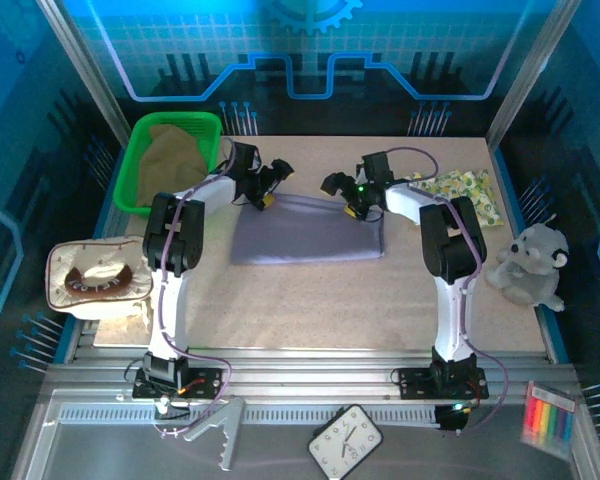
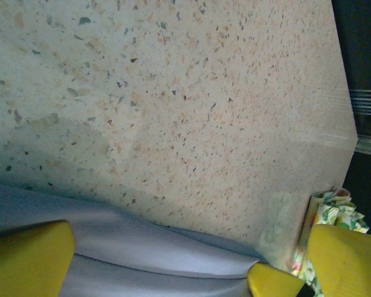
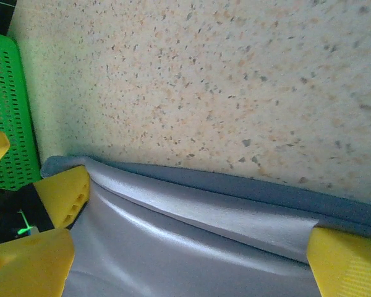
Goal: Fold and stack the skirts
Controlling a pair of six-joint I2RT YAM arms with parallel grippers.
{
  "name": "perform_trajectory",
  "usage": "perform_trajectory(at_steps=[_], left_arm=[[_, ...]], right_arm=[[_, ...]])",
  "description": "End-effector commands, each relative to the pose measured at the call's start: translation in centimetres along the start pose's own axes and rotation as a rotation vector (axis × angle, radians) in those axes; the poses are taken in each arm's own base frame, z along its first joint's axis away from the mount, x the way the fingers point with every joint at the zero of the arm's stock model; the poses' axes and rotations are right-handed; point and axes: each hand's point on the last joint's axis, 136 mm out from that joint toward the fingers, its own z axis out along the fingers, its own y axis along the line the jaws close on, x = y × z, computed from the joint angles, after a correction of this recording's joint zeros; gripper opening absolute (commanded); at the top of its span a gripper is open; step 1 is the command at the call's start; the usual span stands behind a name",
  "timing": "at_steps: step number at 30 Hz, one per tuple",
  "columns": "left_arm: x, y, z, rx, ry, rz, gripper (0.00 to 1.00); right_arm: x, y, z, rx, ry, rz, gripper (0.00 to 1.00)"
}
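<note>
**ITEM: lavender skirt, far hem, with both end effectors over it**

**Location.** The lavender skirt (image 1: 305, 235) lies flat at the centre of the bench (image 1: 310, 310). Its long axis runs left to right across the overhead frame.

**Other stock.**
- The floral skirt (image 1: 467, 190) sits bunched at the upper right of the bench.
- The olive-tan skirt (image 1: 175, 150) lies in the green basket (image 1: 130, 175) at the upper left.
- The pouch (image 1: 98, 280) at the left edge and the plush toy (image 1: 528, 265) at the right edge are not part of your job.

**End effectors.**
- The left end effector (image 1: 267, 190) is over the skirt's upper-left corner.
- The right end effector (image 1: 348, 200) is over the same upper hem, just inside the upper-right corner.
- Both have their fingers spread wide and are clamped on nothing.
- In each wrist view the lavender hem runs across the lower frame between the yellow fingers (image 3: 346, 260), with bare bench above it.
- You cannot tell from these views whether the fingertips touch the cloth.

**Governing relation.** The hem lies crosswise to both end effectors, and the rest of the skirt extends from them toward the bottom of the overhead frame. Each arm is nearer its own corner. The left arm is also closer to the basket, and the right arm is closer to the floral skirt.

**Handling note.** As a judgement, once the fingers close on the hem, drawing both corners together toward the bottom of the frame would fold the skirt across its short axis. Keep the two ends level, or the soft cloth will likely skew.
</note>
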Motion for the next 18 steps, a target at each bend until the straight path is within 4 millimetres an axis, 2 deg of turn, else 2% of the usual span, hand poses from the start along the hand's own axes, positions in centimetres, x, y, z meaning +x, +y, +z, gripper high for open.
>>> perform_trajectory(at_steps=[1,4,8,11,13,15,18], left_arm=[[-0.1,1.7,-1.9,-0.106,-0.016,0.078,0.99],[-0.9,2.0,-2.7,-0.117,-0.029,0.103,0.99],[-1.4,2.7,-1.6,-0.093,0.028,0.1,0.99],[-1.3,3.7,-0.6,-0.119,0.054,0.112,0.99],[-1.2,4.4,-0.1,-0.135,0.06,0.113,0.99],[-1.0,4.4,0.1,-0.126,0.07,0.111,0.99],[-0.6,2.2,-0.9,-0.061,0.095,0.12,0.99]], right_arm=[[-0.5,-0.6,-3.0,0.064,-0.02,-0.065,0.99],[-0.6,-3.4,-4.3,0.17,-0.028,-0.059,0.99],[-0.6,-7.1,-4.1,0.224,0.019,0.002,0.99],[-0.6,-8.7,-4.0,0.251,0.045,0.036,0.99],[-0.6,-9.2,-4.1,0.275,0.052,0.023,0.99],[-0.6,-9.4,-4.5,0.295,0.056,0.01,0.99],[-0.6,-7.6,-5.6,0.25,0.055,-0.009,0.99]])
